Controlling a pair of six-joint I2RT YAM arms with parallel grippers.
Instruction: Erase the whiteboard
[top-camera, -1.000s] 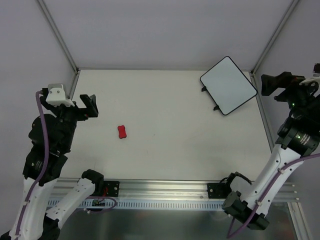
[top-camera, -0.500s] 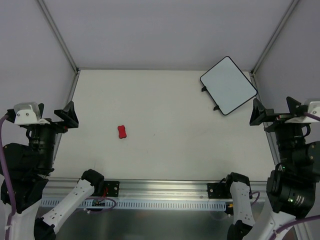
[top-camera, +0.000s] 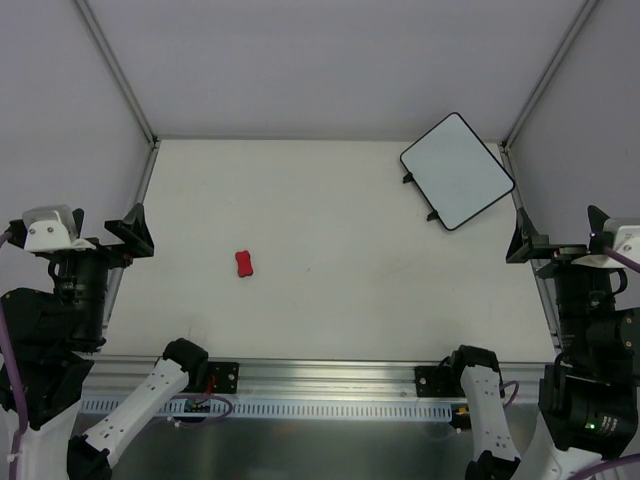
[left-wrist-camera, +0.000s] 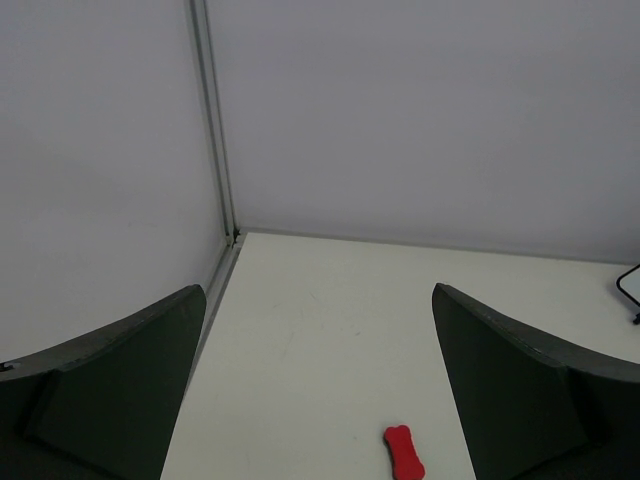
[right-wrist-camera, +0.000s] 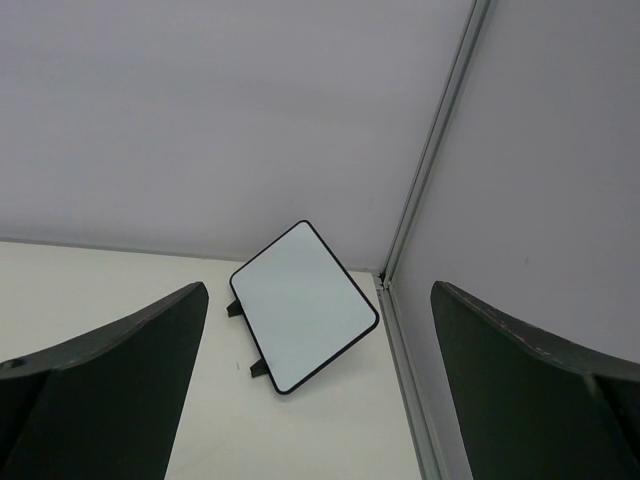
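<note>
A plain off-white table (top-camera: 350, 250) seen from above, matte and flat. Two things lie on it. A small whiteboard (top-camera: 457, 170) sits in the far right corner, turned at an angle to the table's edges, its face blank white inside a thin black rim, with two small black feet showing along its left side. A small red bone-shaped eraser (top-camera: 244, 264) lies left of centre, well apart from the whiteboard.

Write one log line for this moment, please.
whiteboard: blank, far right corner | eraser: lying mid-left | left gripper: open, empty | right gripper: open, empty
</note>
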